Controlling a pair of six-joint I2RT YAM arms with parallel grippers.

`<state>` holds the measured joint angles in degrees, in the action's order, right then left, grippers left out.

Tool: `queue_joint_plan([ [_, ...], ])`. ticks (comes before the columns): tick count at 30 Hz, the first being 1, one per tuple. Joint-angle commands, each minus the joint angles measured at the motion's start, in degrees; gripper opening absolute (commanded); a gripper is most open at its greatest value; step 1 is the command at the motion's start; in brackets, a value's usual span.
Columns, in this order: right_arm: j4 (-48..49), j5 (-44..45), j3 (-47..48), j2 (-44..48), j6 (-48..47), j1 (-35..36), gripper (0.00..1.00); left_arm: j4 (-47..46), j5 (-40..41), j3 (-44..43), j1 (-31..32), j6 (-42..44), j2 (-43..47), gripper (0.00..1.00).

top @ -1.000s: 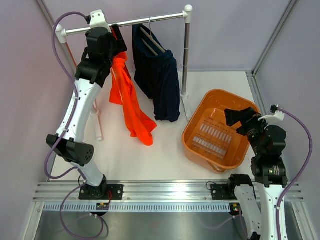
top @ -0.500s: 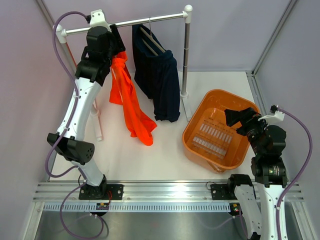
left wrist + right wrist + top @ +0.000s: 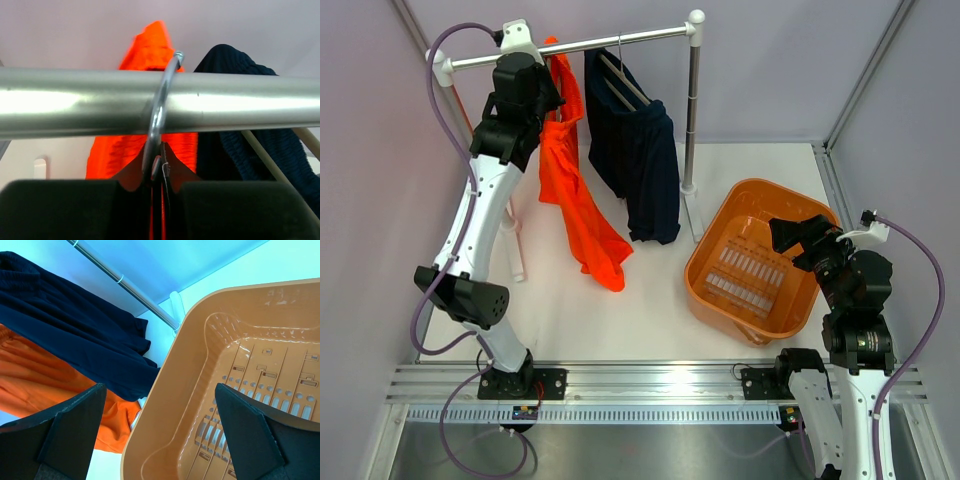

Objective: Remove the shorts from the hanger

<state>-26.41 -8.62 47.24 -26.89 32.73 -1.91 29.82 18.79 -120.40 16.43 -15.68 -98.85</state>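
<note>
Orange noted on one pair of shorts (image 3: 578, 200) below left tool (image 3: 161, 187), clamped on one hanger (image 3: 159, 115). Counted one navy garment (image 3: 640, 160) beside that tool, one basket (image 3: 200, 370) under right tool (image 3: 160, 387), fingers spread apart.

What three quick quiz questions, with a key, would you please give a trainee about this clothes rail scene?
1. True or false: the orange basket already holds a garment.
2. The hanger gripped by the left gripper carries shorts of which colour? A navy, B orange, C white.
3. Fill in: the hanger's hook loops over the metal ____.
Key: 1 false; 2 B; 3 rail.
</note>
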Motion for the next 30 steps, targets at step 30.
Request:
queue_joint_plan([
  [30, 3.7, -1.1, -0.2, -0.9, -0.5, 0.1, 0.99, -2.7, -6.9, 1.0, 0.6, 5.0, 11.7, 0.00],
])
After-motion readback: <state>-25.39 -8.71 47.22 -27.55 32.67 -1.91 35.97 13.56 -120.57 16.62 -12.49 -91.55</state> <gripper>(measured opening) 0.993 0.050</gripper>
